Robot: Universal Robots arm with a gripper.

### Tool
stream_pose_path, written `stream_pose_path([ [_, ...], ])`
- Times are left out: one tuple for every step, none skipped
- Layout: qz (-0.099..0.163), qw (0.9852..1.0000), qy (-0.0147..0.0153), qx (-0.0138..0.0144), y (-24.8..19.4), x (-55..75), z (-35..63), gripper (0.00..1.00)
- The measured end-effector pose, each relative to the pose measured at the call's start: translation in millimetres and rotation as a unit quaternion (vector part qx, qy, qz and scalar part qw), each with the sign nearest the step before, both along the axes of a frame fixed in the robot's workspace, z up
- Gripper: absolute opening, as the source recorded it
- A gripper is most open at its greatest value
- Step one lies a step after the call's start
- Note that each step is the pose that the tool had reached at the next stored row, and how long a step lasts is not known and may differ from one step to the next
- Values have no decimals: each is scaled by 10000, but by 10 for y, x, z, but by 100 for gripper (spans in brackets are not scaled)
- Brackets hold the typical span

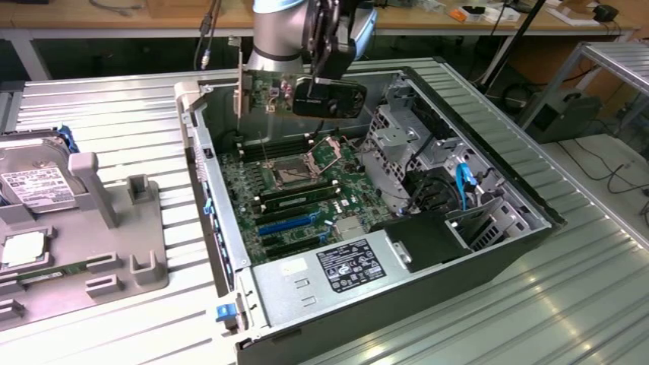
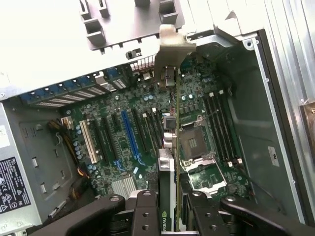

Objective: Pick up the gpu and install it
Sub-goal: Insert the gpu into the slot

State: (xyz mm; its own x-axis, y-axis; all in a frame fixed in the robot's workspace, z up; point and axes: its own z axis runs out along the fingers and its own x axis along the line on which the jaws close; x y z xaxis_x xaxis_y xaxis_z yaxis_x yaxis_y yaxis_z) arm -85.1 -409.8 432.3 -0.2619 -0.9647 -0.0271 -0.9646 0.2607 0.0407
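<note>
The gpu (image 1: 270, 90) hangs upright above the open computer case (image 1: 218, 228). It has a green board, a black cooler and a silvery bracket at the exterior view's left end. My gripper (image 1: 321, 74) is shut on its upper edge. In the wrist view the gpu (image 2: 170, 123) is edge-on, a slim strip running from between the gripper (image 2: 170, 219) fingers (image 2: 142, 209) to its bracket. Below it lies the motherboard (image 2: 103, 108), with the card over the strip between the expansion slots (image 2: 129, 135) and the CPU socket (image 2: 192, 142). The card is clear of the board.
A grey fixture (image 1: 112, 243) at the exterior view's left carries a hard drive (image 1: 41, 190). Inside the case are a power supply (image 1: 345, 262), a metal drive cage (image 1: 400, 141), cables and memory sticks (image 1: 294, 196). The case stands on a ribbed metal table (image 1: 568, 304).
</note>
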Motion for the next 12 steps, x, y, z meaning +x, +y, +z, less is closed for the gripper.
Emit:
stream_pose_path([
  [105,9999,0,0,0,0,0,27],
  [197,9998,0,0,0,0,0,27],
  [305,9995,0,0,0,0,0,27],
  [357,9994,0,0,0,0,0,27],
  [401,9992,0,0,0,0,0,27],
  [459,9989,0,0,0,0,0,27],
  [495,9988,0,0,0,0,0,27],
  [560,9984,0,0,0,0,0,27],
  [606,9982,0,0,0,0,0,27],
  [676,9977,0,0,0,0,0,27],
  [775,9970,0,0,0,0,0,27],
  [862,9963,0,0,0,0,0,27],
])
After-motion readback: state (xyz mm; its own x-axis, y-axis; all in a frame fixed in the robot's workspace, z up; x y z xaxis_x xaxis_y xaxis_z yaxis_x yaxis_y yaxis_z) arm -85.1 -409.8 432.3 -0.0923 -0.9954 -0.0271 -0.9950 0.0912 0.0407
